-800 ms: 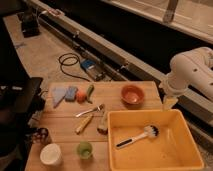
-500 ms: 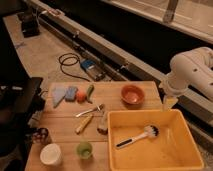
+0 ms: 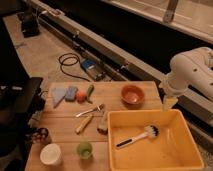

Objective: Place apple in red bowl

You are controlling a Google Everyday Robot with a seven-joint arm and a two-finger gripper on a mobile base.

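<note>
Nothing's moved vs. earlier frames: tool (image 3: 169, 103) hangs by the surface's (image 3: 65, 125) right edge, beyond the yellow tub (image 3: 150, 114), jaws spread, empty. Apple (image 3: 81, 96) sits far left betw. blue sponge (image 3: 71, 93) & green veg (image 3: 90, 91), well apart from red bowl (image 3: 132, 94). Risk: tight neighbours, so fingers may snag the veg or roll the apple.

Arm (image 3: 196, 69) cut off at right edge, hand (image 3: 169, 103) beside yellow tub (image 3: 165, 150), tub's near edge cropped

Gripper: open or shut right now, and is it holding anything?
Gripper: open, holding nothing, hanging to the right of the red bowl. The apple lies on the table, well away from it.
</note>
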